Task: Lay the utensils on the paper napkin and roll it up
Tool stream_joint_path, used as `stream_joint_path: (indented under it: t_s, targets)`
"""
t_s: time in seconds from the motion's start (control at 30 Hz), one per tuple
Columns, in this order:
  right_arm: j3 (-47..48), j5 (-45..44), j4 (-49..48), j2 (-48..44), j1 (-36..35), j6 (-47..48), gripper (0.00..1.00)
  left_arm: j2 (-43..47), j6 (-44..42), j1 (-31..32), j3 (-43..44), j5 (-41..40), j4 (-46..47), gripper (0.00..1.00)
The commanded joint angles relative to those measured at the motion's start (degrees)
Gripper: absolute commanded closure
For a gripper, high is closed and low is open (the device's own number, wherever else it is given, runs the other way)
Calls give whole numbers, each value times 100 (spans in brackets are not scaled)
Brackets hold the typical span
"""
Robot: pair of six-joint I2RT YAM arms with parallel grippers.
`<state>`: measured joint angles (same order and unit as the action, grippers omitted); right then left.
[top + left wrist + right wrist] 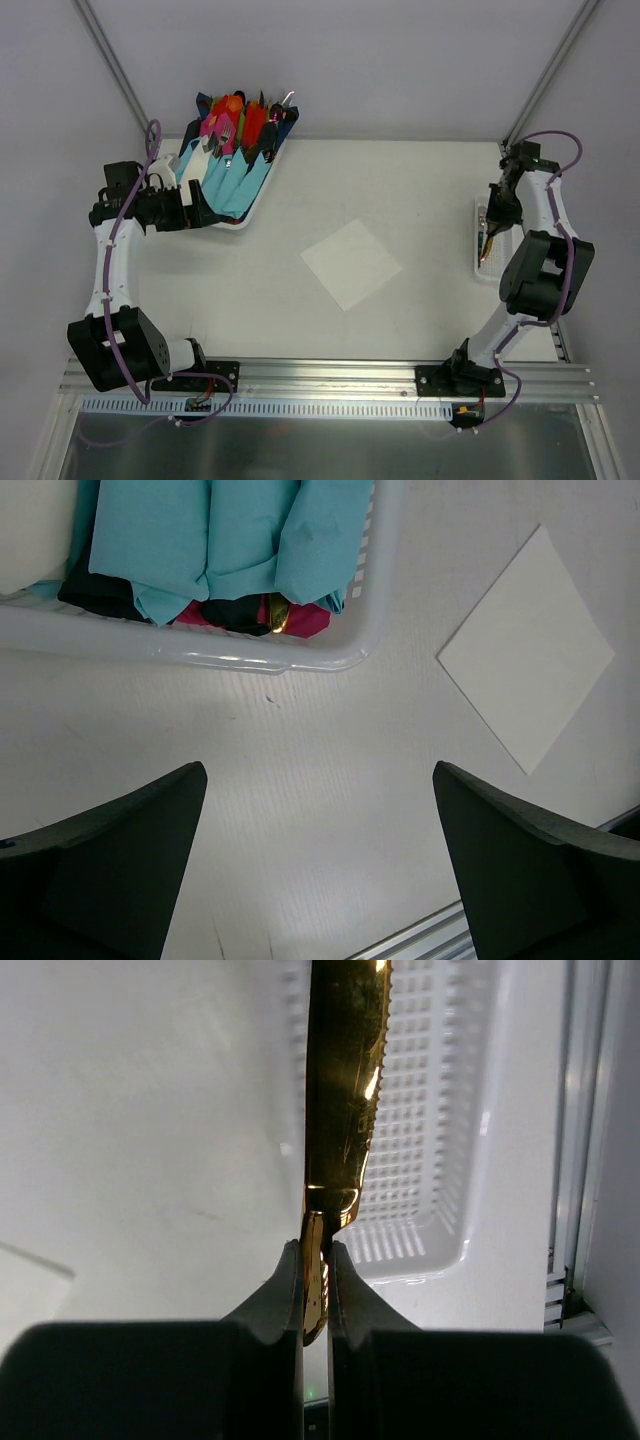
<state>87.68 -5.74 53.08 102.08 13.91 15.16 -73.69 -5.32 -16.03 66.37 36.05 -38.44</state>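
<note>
The white paper napkin (351, 263) lies flat, turned like a diamond, in the middle of the table; it also shows in the left wrist view (527, 650). My right gripper (491, 232) (315, 1260) is shut on the handle end of the golden-yellow knife (345, 1080), holding it over the left edge of the small white slotted tray (430, 1110). My left gripper (203, 212) (318, 772) is open and empty, over bare table just below the cutlery basket. The dark-handled spoon lies along the left side of the tray.
A white basket (250, 215) at the back left holds pink, red and orange cutlery in light-blue wraps (220, 540). The slotted tray (482, 268) sits at the right edge. A metal rail (330, 375) runs along the near edge.
</note>
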Motion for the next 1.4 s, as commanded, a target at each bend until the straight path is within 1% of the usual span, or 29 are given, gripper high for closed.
stream_joint_path:
  t_s: [0.0,0.13,0.17,0.2,0.23,0.27,0.33,0.37,0.43,0.47,0.57,0.6,0.67,0.83,1.03,1.2,1.37]
  targets:
    - [74,275,369,-592,-651,-170,100,180,-57,-49,17,122,3,1]
    - [100,424,396,-698,-1591,-653,100,145,232,-49,43,-167,3,1]
    - [109,372,396,-681,-2020,-898,100,127,286,-49,43,-247,3,1]
    - [100,380,370,-655,-2215,-1040,100,109,338,-49,52,-309,3,1]
    - [92,354,265,-594,-2444,-1180,100,101,408,-49,52,-379,-6,1]
    - [91,319,221,-523,-2872,-1321,100,109,427,-49,60,-475,-15,1]
    - [100,302,63,-357,-3288,-1716,100,136,427,-40,52,-529,-41,1]
    - [109,249,10,-173,-3664,-1831,100,179,427,-49,52,-599,-67,1]
    - [222,179,-52,65,-3991,-2129,100,206,444,-49,52,-643,-85,1]
    - [258,170,-122,188,-4271,-2227,100,223,453,-49,52,-661,-94,1]
    - [407,204,-272,601,-4659,-2596,100,224,506,-49,-10,-670,-120,1]
    - [460,196,-272,837,-4748,-2649,100,215,506,-49,-27,-644,-138,1]
    - [574,126,-272,1023,-4932,-2850,100,206,725,-49,-89,-643,-147,1]
    - [575,170,-368,1410,-5047,-3107,100,232,813,-49,-159,-643,-199,1]
    - [461,108,-377,1428,-5065,-3326,100,224,840,-49,-151,-705,-217,1]
    - [303,327,-535,1402,-5065,-3511,100,197,901,-40,-151,-679,-226,1]
    - [329,433,-535,1507,-5056,-3458,100,267,866,-49,-159,-731,-226,1]
